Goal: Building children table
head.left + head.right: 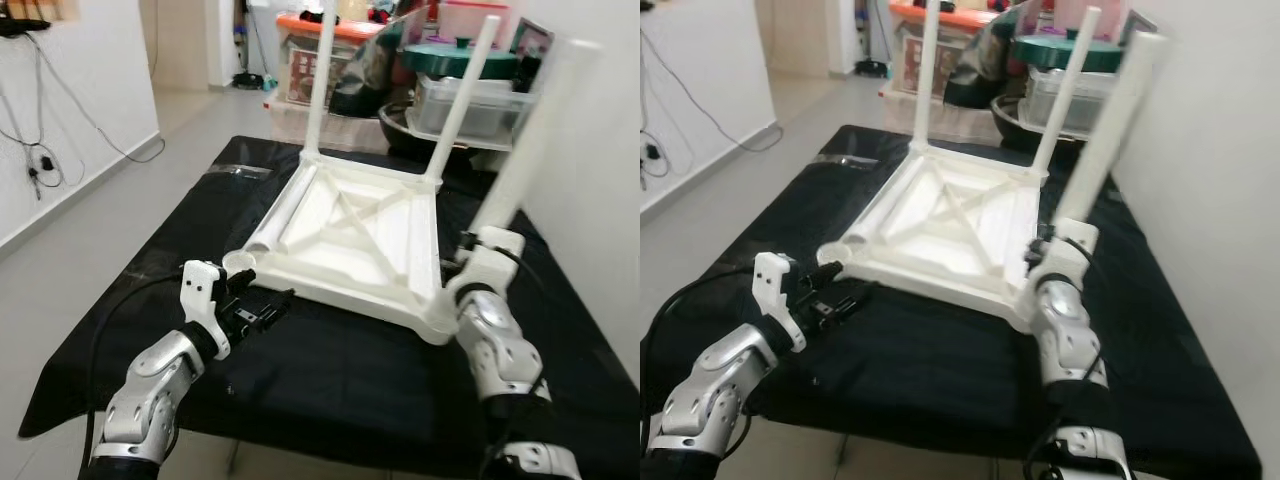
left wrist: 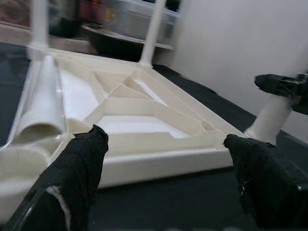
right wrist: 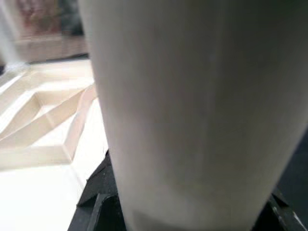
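Observation:
A white children's table top [image 1: 350, 235] lies upside down on a black-covered table [image 1: 330, 375]. Two white legs [image 1: 320, 80] [image 1: 462, 95] stand in its far corners. A third leg [image 1: 530, 140] leans over the near right corner, and my right gripper [image 1: 1040, 245] is shut on its lower end; up close the leg [image 3: 192, 110] sits between the black fingers. Another leg [image 1: 285, 215] lies loose inside the top along its left rim. My left gripper [image 1: 262, 310] is open just in front of the near left corner, with nothing between its fingers [image 2: 79, 173].
Plastic storage boxes [image 1: 320, 55] and a dark bowl [image 1: 415, 135] crowd the far end of the table. A white wall [image 1: 600, 200] runs close along the right. Tiled floor [image 1: 90, 240] lies on the left, with cables [image 1: 40, 160] on the left wall.

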Controlling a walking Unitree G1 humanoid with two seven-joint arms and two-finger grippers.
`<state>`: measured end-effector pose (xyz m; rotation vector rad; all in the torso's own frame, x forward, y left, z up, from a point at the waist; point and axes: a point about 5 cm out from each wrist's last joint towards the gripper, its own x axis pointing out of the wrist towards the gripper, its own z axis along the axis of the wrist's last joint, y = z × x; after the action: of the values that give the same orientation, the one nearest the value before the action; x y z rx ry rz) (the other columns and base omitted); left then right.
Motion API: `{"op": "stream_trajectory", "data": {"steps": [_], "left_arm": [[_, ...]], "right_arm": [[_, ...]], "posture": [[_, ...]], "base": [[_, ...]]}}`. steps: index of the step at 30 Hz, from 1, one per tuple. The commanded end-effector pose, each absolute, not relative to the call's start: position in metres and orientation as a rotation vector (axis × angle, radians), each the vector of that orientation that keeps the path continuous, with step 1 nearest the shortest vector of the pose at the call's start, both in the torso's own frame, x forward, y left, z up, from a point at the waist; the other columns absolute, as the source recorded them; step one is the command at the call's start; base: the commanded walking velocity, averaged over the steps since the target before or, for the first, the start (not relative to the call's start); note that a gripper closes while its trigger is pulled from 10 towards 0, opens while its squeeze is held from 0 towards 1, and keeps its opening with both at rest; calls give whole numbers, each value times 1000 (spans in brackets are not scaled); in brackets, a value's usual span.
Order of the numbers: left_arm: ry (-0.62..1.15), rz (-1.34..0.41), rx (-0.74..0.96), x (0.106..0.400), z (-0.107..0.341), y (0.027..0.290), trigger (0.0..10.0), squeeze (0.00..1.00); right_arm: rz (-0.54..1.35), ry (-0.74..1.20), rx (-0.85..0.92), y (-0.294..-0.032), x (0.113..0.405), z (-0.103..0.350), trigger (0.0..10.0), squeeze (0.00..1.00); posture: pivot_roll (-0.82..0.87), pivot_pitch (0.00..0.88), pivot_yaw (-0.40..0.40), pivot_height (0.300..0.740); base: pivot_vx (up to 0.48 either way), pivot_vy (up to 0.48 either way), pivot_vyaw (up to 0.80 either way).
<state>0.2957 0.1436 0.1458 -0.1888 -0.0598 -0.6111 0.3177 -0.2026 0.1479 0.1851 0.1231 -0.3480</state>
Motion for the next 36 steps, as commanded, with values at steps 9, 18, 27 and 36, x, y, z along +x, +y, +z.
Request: {"op": "stream_trajectory", "data": {"steps": [9, 18, 27, 36], "left_arm": [[-53, -634, -198, 297, 146, 141, 10000, 0], [-57, -624, -197, 298, 146, 141, 10000, 0], [-57, -625, -198, 298, 146, 140, 10000, 0], [-59, -624, -204, 296, 146, 141, 10000, 0]], "right_arm": [[266, 0, 276, -156, 316, 181, 10000, 0], [715, -62, 210, -152, 300, 206, 10000, 0], [765, 72, 54, -133, 307, 166, 0, 0], [-436, 280, 181, -232, 318, 118, 0, 0]], "posture": [[41, 0, -112, 740], [60, 0, -125, 740], [77, 0, -138, 740], [67, 0, -135, 740]], "base": [[0, 0, 0], [0, 0, 0], [0, 0, 0], [0, 0, 0]]}}
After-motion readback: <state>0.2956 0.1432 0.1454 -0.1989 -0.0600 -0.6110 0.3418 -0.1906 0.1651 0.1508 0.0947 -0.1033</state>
